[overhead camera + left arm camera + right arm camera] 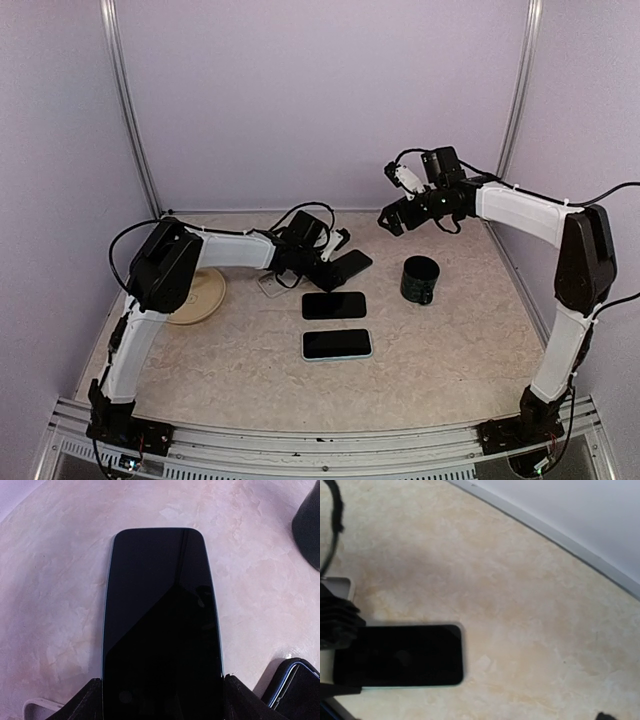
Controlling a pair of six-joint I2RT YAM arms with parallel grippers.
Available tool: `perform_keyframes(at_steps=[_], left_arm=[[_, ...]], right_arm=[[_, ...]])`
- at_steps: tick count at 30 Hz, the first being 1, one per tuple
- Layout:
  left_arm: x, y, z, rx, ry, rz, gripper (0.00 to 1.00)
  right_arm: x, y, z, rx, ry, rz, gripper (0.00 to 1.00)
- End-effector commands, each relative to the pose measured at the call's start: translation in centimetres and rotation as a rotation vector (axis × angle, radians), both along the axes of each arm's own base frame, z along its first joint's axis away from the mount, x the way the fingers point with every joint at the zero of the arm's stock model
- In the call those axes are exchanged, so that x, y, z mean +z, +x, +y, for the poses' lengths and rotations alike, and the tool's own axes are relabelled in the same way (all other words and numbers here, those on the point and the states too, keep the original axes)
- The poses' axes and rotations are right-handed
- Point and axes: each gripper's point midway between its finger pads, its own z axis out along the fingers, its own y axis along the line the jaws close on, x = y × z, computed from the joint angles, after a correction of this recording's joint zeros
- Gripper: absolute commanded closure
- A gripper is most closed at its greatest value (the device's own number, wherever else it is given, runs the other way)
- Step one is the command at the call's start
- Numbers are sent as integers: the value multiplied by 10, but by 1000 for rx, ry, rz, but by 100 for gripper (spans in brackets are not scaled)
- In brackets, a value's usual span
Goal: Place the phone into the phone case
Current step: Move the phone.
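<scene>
Pale lilac walls with two metal corner posts enclose a beige marbled tabletop.

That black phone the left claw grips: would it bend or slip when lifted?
Probably stiff: the phone is a flat slab with straight edges. Likely slick: its glossy face mirrors light, so the left gripper squeezing its side edges may slide. Flat and thin, it shouldn't roll.

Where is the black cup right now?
In the top view the black cup stands right of centre on the table, just right of the phone gripped by the left end effector.
</scene>
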Motion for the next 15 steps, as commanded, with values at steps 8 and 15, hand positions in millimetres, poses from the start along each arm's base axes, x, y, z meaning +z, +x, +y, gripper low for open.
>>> perform_keyframes(at_steps=[8,15], left_arm=[[92,13,-12,2,-153,-193,100],[90,7,-12,-20,-144,-163,100]], right_arm=[[-13,1,17,27,63,69,0],[-14,3,20,29,76,84,0]])
